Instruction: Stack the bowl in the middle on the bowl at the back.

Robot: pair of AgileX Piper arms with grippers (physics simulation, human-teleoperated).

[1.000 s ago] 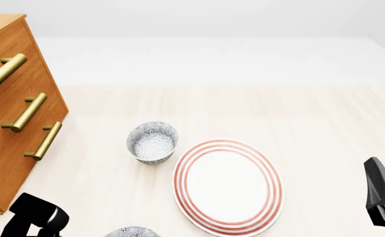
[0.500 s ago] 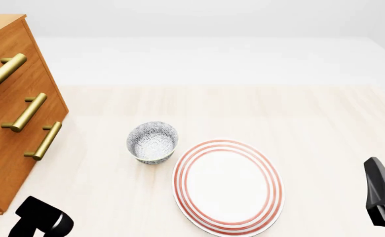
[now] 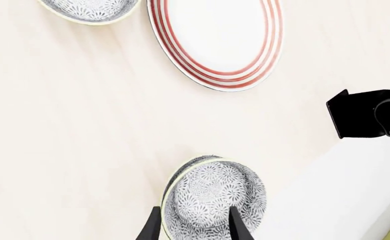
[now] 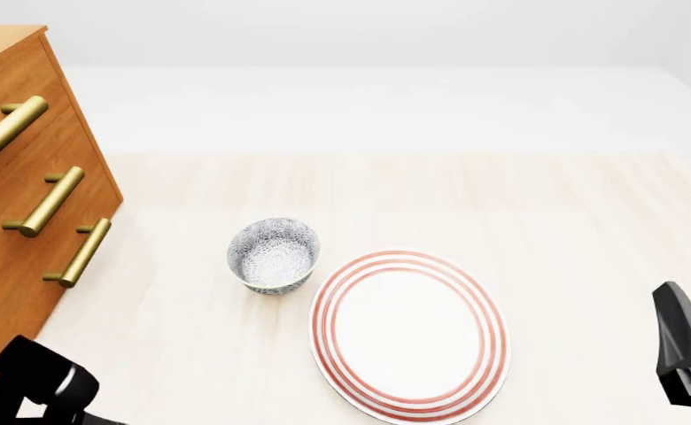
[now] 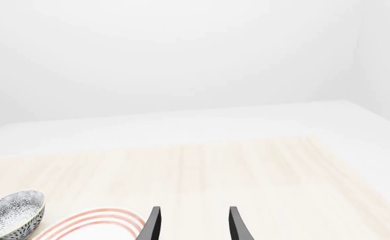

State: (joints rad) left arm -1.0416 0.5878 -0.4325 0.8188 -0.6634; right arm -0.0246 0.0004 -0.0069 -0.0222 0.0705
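The bowl in the middle [image 3: 212,195], wide and grey-patterned, shows only in the left wrist view, near the table's near edge and slightly tilted. My left gripper [image 3: 191,210] is open over it, one finger [image 3: 151,227] outside the rim and the other inside. I cannot tell whether they touch it. This bowl lies outside the front view, where only my left arm [image 4: 36,381] shows at the bottom left. The bowl at the back [image 4: 274,255] stands upright left of centre, also seen as bowl [image 3: 91,9] and bowl [image 5: 11,212]. My right gripper [image 5: 191,210] is open and empty at the far right.
A large white plate with red rings [image 4: 408,334] lies right of the back bowl. A wooden drawer unit with brass handles [image 4: 27,204] fills the left side. The right arm [image 4: 686,350] rests at the right edge, and its black body [image 3: 372,112] crosses the left wrist view.
A second ago the middle bowl's rim showed at the bottom edge of the front view; now it does not. My left arm has shifted left and slightly up in the picture. The right arm has not moved.
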